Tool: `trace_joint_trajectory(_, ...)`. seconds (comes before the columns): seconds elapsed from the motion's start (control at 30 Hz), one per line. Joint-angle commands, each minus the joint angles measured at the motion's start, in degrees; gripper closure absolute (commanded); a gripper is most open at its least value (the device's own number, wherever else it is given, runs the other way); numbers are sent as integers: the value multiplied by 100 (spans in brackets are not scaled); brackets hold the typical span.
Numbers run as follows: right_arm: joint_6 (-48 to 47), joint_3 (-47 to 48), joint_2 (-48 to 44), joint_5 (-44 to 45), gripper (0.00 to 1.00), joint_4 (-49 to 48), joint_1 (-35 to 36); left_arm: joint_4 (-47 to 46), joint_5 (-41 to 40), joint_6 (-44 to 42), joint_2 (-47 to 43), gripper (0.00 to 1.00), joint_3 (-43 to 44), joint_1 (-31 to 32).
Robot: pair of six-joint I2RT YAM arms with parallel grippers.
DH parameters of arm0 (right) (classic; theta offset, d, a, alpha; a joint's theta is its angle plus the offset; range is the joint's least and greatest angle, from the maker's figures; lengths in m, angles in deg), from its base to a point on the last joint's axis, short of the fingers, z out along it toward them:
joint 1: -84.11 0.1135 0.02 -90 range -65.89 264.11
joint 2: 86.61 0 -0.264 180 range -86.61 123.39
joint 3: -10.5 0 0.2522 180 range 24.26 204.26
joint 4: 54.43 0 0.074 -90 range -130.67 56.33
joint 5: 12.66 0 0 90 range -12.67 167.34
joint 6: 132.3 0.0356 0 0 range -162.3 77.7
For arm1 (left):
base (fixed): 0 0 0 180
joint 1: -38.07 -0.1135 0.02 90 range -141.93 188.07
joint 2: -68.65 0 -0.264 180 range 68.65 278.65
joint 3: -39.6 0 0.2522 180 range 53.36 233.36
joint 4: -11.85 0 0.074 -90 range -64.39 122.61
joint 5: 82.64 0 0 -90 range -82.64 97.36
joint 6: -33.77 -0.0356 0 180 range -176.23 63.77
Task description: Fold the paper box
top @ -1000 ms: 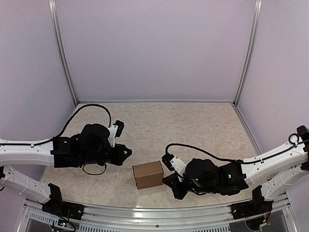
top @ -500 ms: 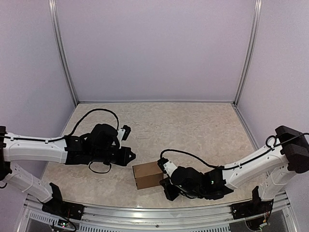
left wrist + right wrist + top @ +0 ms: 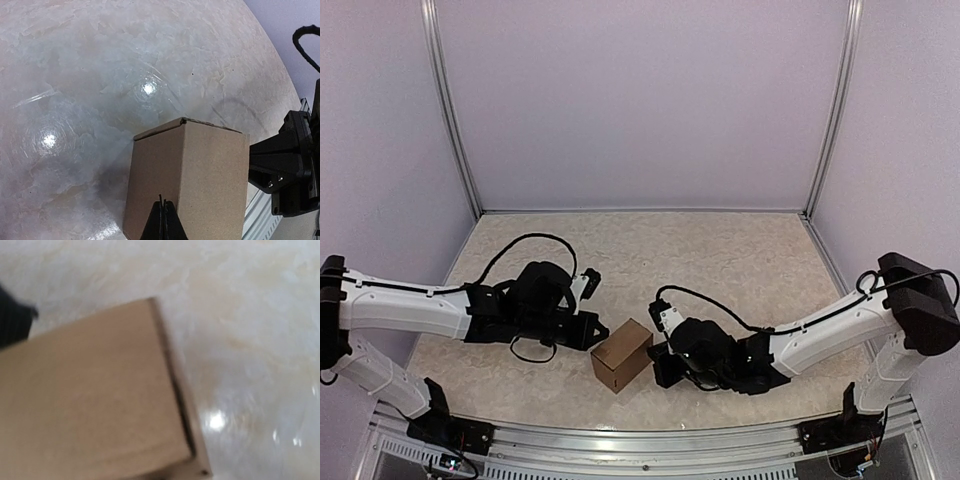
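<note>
The paper box [image 3: 622,355], closed into a rectangular block, stands cornerwise on the marbled surface [image 3: 740,260] near its front edge, between the two tools. The left tool [image 3: 161,222] has its fingers pressed together, holding nothing, with the tip right at the box's left face. The right tool [image 3: 660,362] is likewise pressed together and empty, close against the box's opposite side; its wrist view is blurred.
</note>
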Motion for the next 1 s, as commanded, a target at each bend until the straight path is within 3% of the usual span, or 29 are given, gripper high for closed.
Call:
trace_joint_trajectory(0.0, -153, 325, 327, -159, 100, -251, -176, -85, 65, 62, -82, 100, -202, -7)
trace_joint_trajectory(0.3, -446, 772, 764, -587, 100, -366, -484, -119, -99, 387, -449, 100, -714, 8)
trace_joint_trajectory(0.63, -299, 221, 718, -1458, 100, -647, -751, -79, -158, 417, -764, 100, -728, 13)
trace_joint_trajectory(0.97, 615, -10, 1502, -2494, 100, -1943, -748, 12, 56, 283, -595, 100, -429, 29)
